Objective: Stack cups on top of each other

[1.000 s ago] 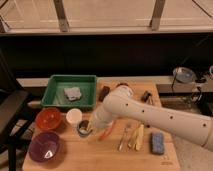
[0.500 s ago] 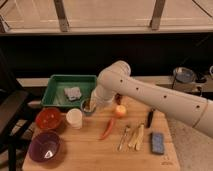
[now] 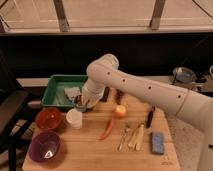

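Observation:
The cream-white cup stands upright on the wooden board, left of centre. My gripper hangs from the white arm just above and behind that cup, at the front right corner of the green tray. It is shut on the light-blue cup and holds it clear of the board.
A green tray with a grey sponge sits behind. An orange bowl and a purple bowl stand at the left. A red chili, a yellow fruit, cutlery and a blue sponge lie to the right.
My gripper rose from the board with the light-blue cup and moved back and left to the tray's corner. The cream-white cup has not moved.

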You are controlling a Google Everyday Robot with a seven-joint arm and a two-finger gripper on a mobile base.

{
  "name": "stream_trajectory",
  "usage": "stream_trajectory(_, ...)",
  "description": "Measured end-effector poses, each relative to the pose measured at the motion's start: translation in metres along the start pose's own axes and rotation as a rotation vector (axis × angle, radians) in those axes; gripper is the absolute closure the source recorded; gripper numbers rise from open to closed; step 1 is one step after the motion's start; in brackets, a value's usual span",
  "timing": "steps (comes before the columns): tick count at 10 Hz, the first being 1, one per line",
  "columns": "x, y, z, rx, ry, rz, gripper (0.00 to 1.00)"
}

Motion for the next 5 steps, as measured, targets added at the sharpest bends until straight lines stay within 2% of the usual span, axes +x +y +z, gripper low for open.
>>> stream_trajectory(2,-0.002,-0.009,0.014,0.009,-0.030,-0.028,1.00)
stream_trajectory(5,-0.010,-0.018,0.025,0.014,-0.052,-0.056,1.00)
